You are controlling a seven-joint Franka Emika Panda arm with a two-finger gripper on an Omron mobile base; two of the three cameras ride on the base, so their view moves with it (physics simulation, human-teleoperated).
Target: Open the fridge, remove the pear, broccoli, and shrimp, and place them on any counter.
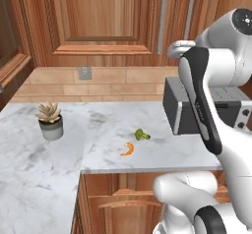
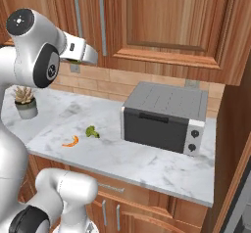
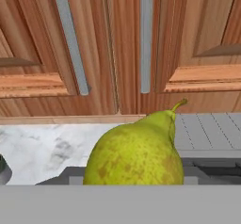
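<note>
Wooden cabinets point(image 3: 117, 49) face our hand point(image 2: 81, 52), which grips the pear point(image 3: 136, 152) high above the table point(image 1: 98, 125). Below it lie broccoli point(image 1: 142, 134) and shrimp point(image 1: 128, 149), beside a potted succulent point(image 1: 50, 120).

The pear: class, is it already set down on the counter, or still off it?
Off it. The hand view shows the pear close against the camera, above the counter; on the marble lie the broccoli and the shrimp.
</note>
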